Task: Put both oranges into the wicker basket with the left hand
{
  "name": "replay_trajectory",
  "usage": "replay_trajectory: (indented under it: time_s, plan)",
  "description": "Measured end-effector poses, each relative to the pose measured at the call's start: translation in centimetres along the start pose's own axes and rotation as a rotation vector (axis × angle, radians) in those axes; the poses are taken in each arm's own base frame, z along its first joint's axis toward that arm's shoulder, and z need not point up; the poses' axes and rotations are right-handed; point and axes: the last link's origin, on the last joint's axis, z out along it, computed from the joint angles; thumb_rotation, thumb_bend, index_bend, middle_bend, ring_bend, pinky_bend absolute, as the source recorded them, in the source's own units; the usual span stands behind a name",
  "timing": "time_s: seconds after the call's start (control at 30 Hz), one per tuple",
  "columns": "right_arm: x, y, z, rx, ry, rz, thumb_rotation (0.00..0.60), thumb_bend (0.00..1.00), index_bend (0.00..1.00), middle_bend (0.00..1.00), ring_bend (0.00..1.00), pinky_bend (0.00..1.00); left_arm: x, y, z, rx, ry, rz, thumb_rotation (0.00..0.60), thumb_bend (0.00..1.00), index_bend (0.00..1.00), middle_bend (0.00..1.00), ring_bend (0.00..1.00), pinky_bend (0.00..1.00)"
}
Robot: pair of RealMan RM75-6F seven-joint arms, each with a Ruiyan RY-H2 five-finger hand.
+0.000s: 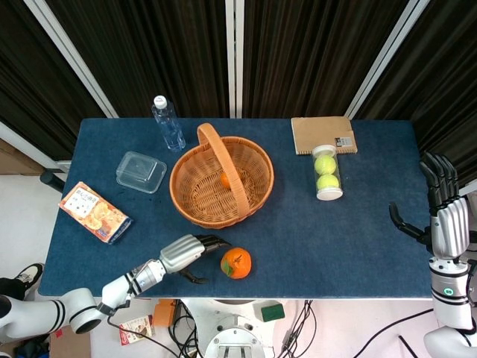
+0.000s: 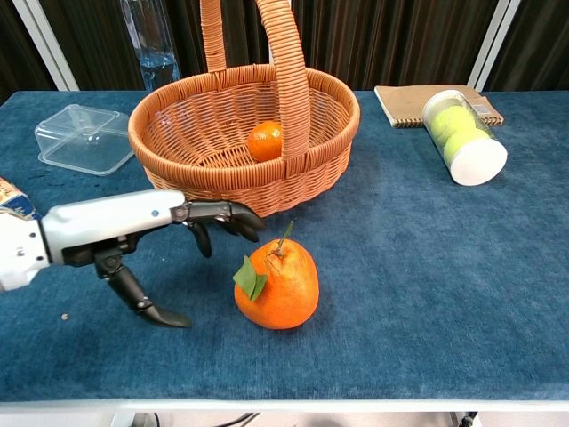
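Note:
One orange [image 1: 235,262] [image 2: 277,282] with a green leaf and stem sits on the blue table near its front edge. A smaller orange [image 2: 265,140] [image 1: 225,179] lies inside the wicker basket [image 1: 211,206] [image 2: 228,190], partly hidden by the handle. My left hand [image 1: 190,252] [image 2: 147,233] hovers just left of the front orange, fingers spread and reaching toward it, thumb low; it holds nothing. Off the table's right edge my right hand [image 1: 441,218] stands upright with its fingers apart and nothing in it.
A clear plastic box [image 1: 141,171] [image 2: 82,137] and a water bottle [image 1: 168,123] stand left of the basket. An orange carton [image 1: 94,212] lies at the left edge. A tube of tennis balls [image 1: 326,172] [image 2: 461,135] and a brown notebook [image 1: 323,134] lie at right.

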Motion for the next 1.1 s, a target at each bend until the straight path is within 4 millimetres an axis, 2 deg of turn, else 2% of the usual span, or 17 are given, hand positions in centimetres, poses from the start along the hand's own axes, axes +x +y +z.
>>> replay_trajectory:
  time_s: [0.5,0.63,1.1]
  plan:
    - [-0.1,0.1,-0.1,-0.009,-0.001,0.001,0.600,0.38,0.00,0.00,0.00,0.00,-0.8,1.9,4.8,-0.068,-0.085,-0.004,0.600,0.12,0.17,0.19,0.17,0.35]
    - [0.1,0.4,-0.1,-0.016,0.005,-0.001,0.600,0.38,0.00,0.00,0.00,0.00,-0.8,2.1,5.2,-0.072,-0.090,-0.012,0.600,0.12,0.19,0.21,0.19,0.37]
    - [0.0,0.8,-0.1,-0.028,0.000,0.005,0.600,0.38,0.00,0.00,0.00,0.00,-0.8,2.3,6.0,-0.083,-0.083,-0.024,0.600,0.18,0.32,0.36,0.36,0.48]
